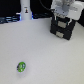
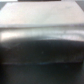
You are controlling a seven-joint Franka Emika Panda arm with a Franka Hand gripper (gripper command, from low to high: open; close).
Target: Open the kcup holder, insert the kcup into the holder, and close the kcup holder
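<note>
Exterior view: gripper (image 1: 63, 13) sits at the holder's (image 1: 64, 28) top, jaws hidden, so I cannot tell their spread. Kcup (image 1: 21, 66) lies on the table (image 1: 45, 55), well apart from the jaws. Wrist view blurs.

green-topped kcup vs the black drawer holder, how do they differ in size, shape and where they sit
The small round green-topped kcup is tiny; the black boxy kcup holder is far larger. The kcup lies alone on the white table, near the front on the exterior view's left; the holder stands at the back on the exterior view's right. The white gripper is right above the holder, far from the kcup. Both rest on the same table.
</note>
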